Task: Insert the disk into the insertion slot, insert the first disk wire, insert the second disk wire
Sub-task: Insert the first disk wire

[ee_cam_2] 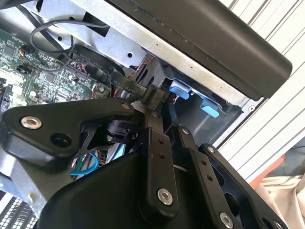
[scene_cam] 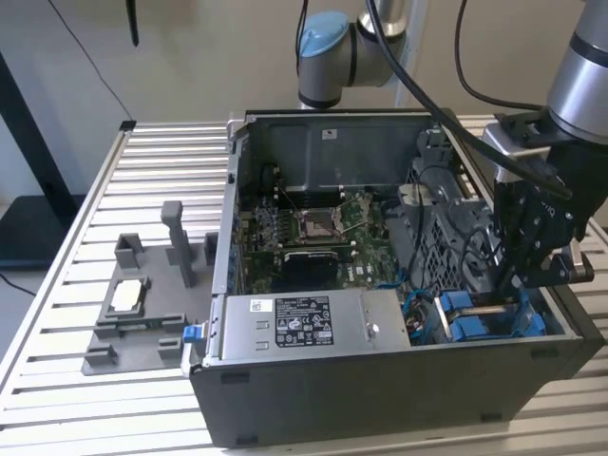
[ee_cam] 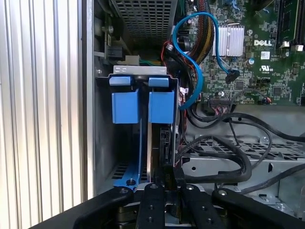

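Toward the exterior view's right, low inside the open computer case (scene_cam: pixel 380 408), the fingers (ee_cam: pixel 153 200) are drawn close together and pinch the small black connector of a flat black disk wire between them. In the first wrist view the disk stands partly down in the insertion slot (ee_cam: pixel 106 138), with a blue rail (ee_cam: pixel 136 167) running just beside it and two blue tabs (ee_cam: pixel 126 107) side by side at the slot's far end. In the second wrist view the fingers (ee_cam_2: pixel 155 143) close on a small black piece at their tips, and the blue tabs (ee_cam_2: pixel 209 107) lie just beyond it against the case wall. A blue cable (ee_cam: pixel 217 36) loops over the motherboard (ee_cam: pixel 248 57) near the slot, and thick black cables (ee_cam: pixel 238 157) lie across perforated grey metal beside the fingers. In the exterior view the slot (scene_cam: pixel 475 323) sits in the lower right corner of the case, the arm (scene_cam: pixel 579 66) comes down into it from the upper right, and a silver labelled power-supply box (scene_cam: pixel 304 328) lies along the case's near edge, toward that view's left of the slot. The case rests on a slatted metal table (scene_cam: pixel 161 161), and a grey fixture (scene_cam: pixel 142 313) stands on the table well apart, at the exterior view's left.
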Controlling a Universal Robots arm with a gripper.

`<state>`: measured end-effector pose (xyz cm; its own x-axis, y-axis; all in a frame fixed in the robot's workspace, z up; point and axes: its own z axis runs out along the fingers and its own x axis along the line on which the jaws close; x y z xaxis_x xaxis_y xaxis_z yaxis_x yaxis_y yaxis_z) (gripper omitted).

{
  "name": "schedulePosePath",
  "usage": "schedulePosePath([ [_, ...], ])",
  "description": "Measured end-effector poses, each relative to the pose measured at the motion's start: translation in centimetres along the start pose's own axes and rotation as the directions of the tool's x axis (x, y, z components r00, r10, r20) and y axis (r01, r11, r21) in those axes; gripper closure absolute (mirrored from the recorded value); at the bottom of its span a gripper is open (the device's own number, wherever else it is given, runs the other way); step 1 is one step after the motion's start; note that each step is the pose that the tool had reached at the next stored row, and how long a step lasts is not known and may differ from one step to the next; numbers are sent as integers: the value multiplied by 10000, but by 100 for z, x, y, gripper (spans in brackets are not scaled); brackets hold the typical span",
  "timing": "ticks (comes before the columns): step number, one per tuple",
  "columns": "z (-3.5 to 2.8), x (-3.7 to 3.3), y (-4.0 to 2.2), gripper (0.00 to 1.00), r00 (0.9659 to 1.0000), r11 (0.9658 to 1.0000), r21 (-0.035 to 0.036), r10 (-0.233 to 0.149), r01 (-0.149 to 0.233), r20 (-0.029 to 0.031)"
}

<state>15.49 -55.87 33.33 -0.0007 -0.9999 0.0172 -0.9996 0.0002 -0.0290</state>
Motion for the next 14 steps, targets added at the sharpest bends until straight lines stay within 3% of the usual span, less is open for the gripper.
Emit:
schedulePosePath([
  [5, 5, 0, 1, 80, 10000, 10000, -1, 1, -1, 9],
  [6, 2, 0, 1, 73, 10000, 10000, 0, 1, -1, 5],
  [7, -9, 0, 0, 73, 10000, 10000, 0, 1, -1, 1],
  [9, -58, 1, -1, 73, 10000, 10000, 0, 1, -1, 6],
  [14, -252, 4, -7, 73, 10000, 10000, 0, 0, 0, 0],
])
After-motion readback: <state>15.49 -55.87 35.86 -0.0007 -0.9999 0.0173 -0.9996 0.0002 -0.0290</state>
